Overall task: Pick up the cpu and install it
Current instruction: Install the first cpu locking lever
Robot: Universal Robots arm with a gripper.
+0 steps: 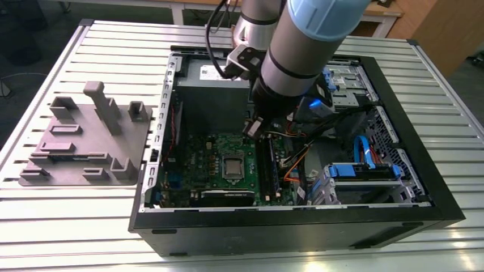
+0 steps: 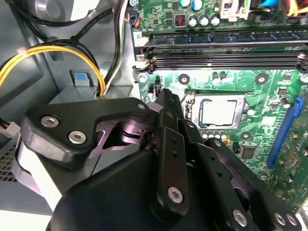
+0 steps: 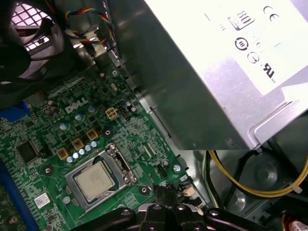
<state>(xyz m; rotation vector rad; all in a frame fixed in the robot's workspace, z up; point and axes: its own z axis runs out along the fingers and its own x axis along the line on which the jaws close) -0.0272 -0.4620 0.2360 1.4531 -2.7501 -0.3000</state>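
Gripper (image 2: 166, 103): fingers pressed together, nothing between them; tip hovers just above the motherboard, near the socket's edge.
CPU (image 2: 217, 112): seated flat in the socket (image 3: 126, 169), silver top exposed; also seen at (image 3: 94, 181) and (image 1: 233, 166). From the gripper tip it lies at about 3 o'clock in the second wrist view.
Memory sticks (image 2: 226, 39): beyond the CPU, lying parallel.
Grey plate (image 1: 83, 148): outside the case (image 1: 302, 232), at 9 o'clock in the exterior view.

Grey arm (image 1: 295, 51), blue-capped joints, black hand (image 2: 163, 144)
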